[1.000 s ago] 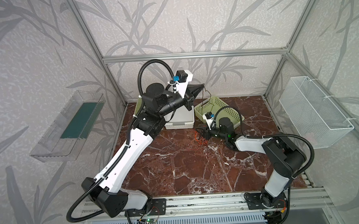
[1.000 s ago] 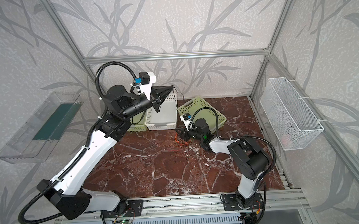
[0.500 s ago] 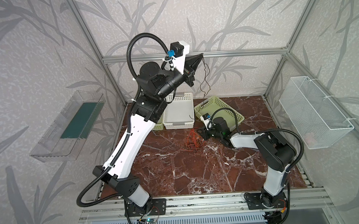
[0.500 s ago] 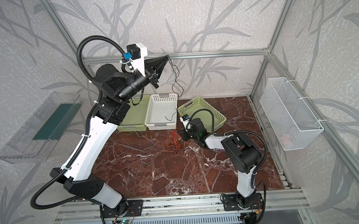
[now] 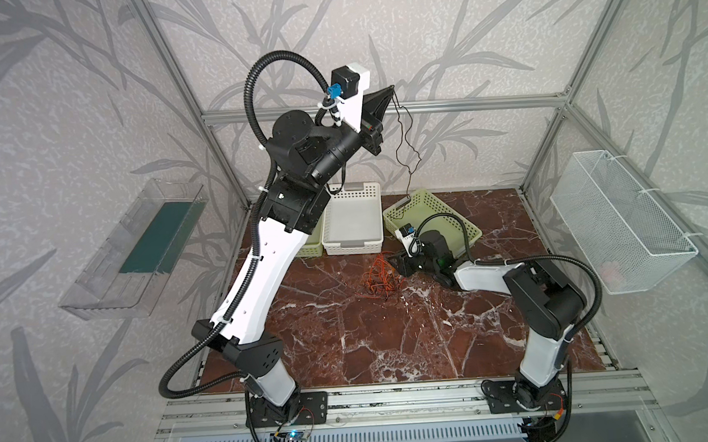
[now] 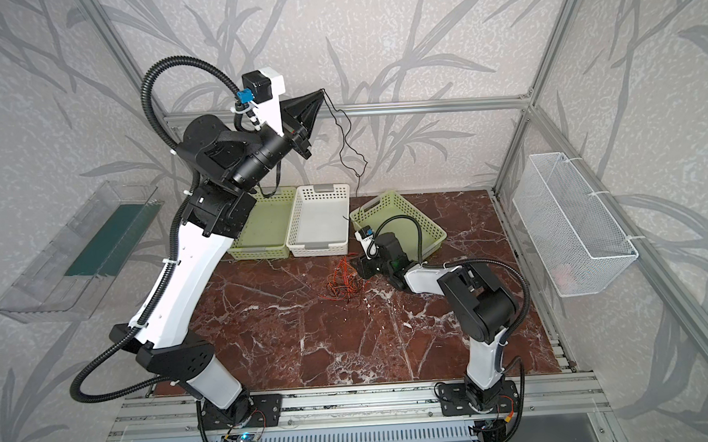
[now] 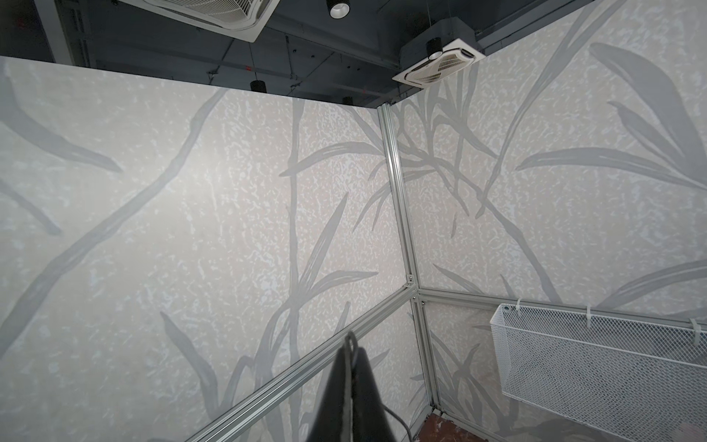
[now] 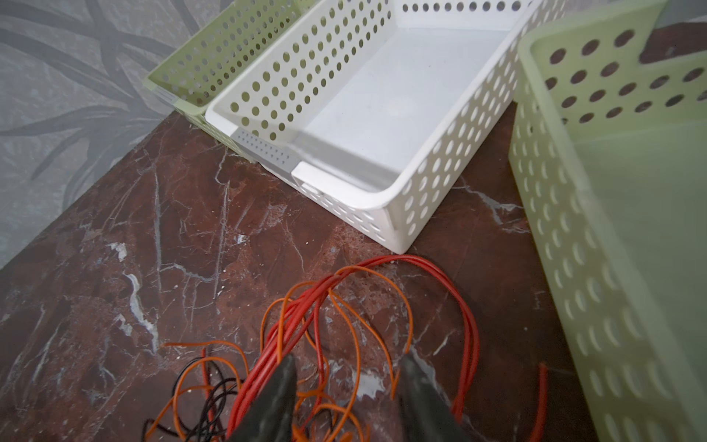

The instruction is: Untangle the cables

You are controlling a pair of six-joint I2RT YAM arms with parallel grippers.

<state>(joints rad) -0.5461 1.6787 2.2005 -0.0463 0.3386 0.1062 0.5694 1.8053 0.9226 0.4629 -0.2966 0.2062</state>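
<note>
Top views: black cable (image 5: 409, 183) hoisted higher, seemingly free.
Your left claw (image 5: 390, 90) pinches it at 12 o'clock; right claw (image 8: 346, 375) gapes over tangle (image 5: 378, 277).

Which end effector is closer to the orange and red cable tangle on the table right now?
Right. The right end effector sits low at the tangle, jaws apart over its strands. The left end effector is high up, shut on a hanging black cable.

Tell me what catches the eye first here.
The left gripper, raised high, is shut on a black cable that dangles toward the angled green basket. On the table below, the right gripper stands open over an orange-red tangle beside the white basket.
</note>
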